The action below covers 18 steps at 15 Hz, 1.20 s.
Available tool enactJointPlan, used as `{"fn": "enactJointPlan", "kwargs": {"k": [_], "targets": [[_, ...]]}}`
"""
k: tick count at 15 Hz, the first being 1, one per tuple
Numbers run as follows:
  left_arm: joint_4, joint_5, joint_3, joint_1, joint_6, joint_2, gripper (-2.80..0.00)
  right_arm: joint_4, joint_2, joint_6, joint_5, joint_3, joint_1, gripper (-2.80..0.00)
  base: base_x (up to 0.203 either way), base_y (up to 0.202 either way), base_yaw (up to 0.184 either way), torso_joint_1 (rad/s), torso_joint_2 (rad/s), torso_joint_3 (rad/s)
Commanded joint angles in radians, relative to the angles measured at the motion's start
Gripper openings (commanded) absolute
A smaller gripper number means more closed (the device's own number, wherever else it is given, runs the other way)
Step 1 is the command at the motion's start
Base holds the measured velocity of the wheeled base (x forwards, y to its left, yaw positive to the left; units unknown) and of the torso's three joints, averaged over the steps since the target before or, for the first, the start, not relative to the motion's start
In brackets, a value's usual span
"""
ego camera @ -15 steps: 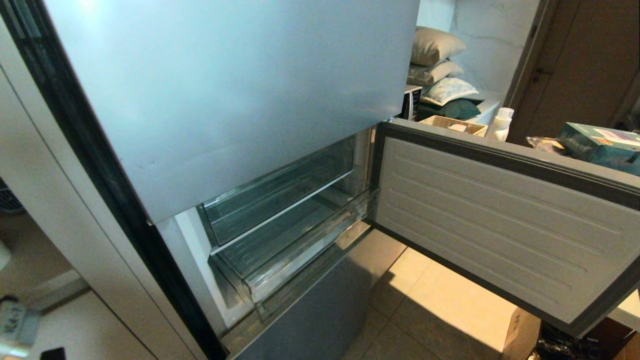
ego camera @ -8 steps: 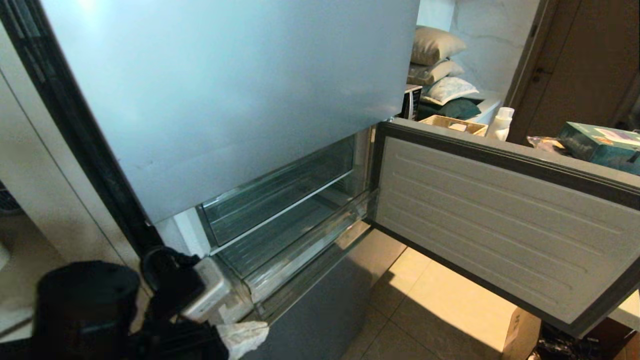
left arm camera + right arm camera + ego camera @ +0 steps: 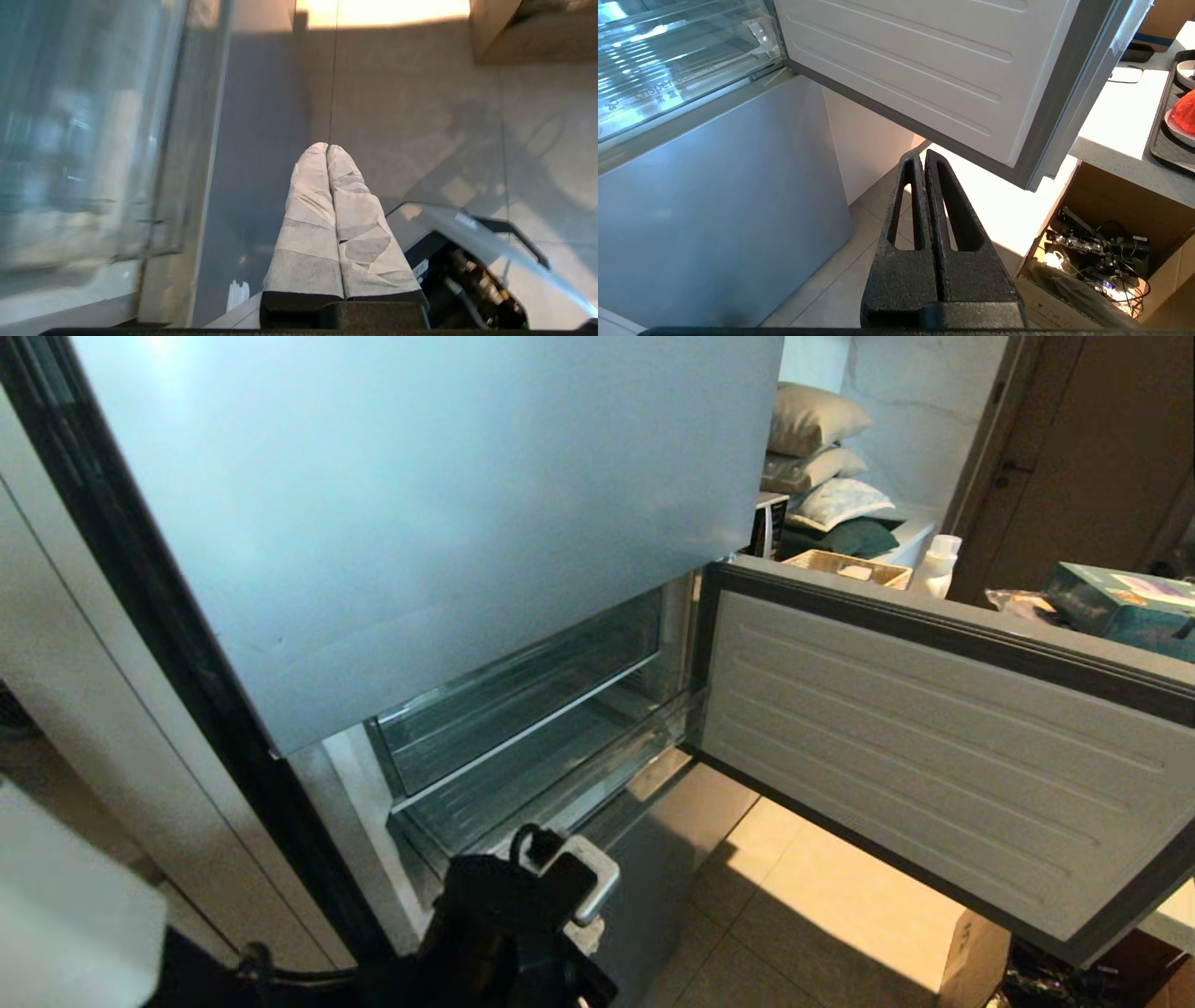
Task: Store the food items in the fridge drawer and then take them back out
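A tiled kitchen floor (image 3: 822, 915) spreads under the open fridge door (image 3: 943, 747), and nearest the camera the left gripper (image 3: 328, 148), its cloth-wrapped fingers (image 3: 308, 224) pressed together and empty, points down at the tiles just in front of the fridge drawer (image 3: 523, 784). The right gripper (image 3: 923, 154) hangs low beside the silver-blue fridge front (image 3: 714, 200), its black fingers closed on nothing. Beyond them the clear drawer sits in the fridge with no food visible in it, while a red food item (image 3: 1184, 112) lies on a dark tray (image 3: 1160, 140) on the counter to the right, and pillows (image 3: 822, 457) are stacked farthest back.
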Motion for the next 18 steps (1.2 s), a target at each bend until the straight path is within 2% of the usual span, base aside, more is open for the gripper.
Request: {"fn": "enactJointPlan", "kwargs": {"k": [1,2,4,8,11,14,18], "targets": [[-0.006,0.011,-0.056,-0.004,0.013,0.107,-2.80,0.000,0.002,0.000,0.000,0.000,0.000,-2.80,0.000,0.000,0.000,0.000,0.00,0.000],[-0.006,0.029,-0.084,0.000,0.030,0.136,-2.80,0.000,0.002,0.000,0.000,0.000,0.000,-2.80,0.000,0.000,0.000,0.000,0.00,0.000],[-0.006,0.109,-0.164,0.016,0.073,0.217,-2.80,0.000,0.002,0.003,0.000,0.000,0.000,-2.80,0.000,0.000,0.000,0.000,0.00,0.000],[-0.003,0.166,-0.328,0.105,0.103,0.332,-2.80,-0.001,0.002,0.005,0.000,0.001,0.000,-2.80,0.000,0.000,0.000,0.000,0.00,0.000],[0.005,0.179,-0.416,0.204,0.106,0.398,-2.80,-0.001,0.002,0.005,0.000,0.002,0.000,-2.80,0.000,0.000,0.000,0.000,0.00,0.000],[0.004,0.175,-0.467,0.247,0.106,0.434,-2.80,-0.001,0.002,0.005,0.000,0.002,0.000,-2.80,0.000,0.000,0.000,0.000,0.00,0.000],[0.006,0.175,-0.498,0.269,0.106,0.452,-2.80,-0.001,0.002,0.005,0.000,0.002,0.000,-2.80,0.000,0.000,0.000,0.000,0.00,0.000]]}}
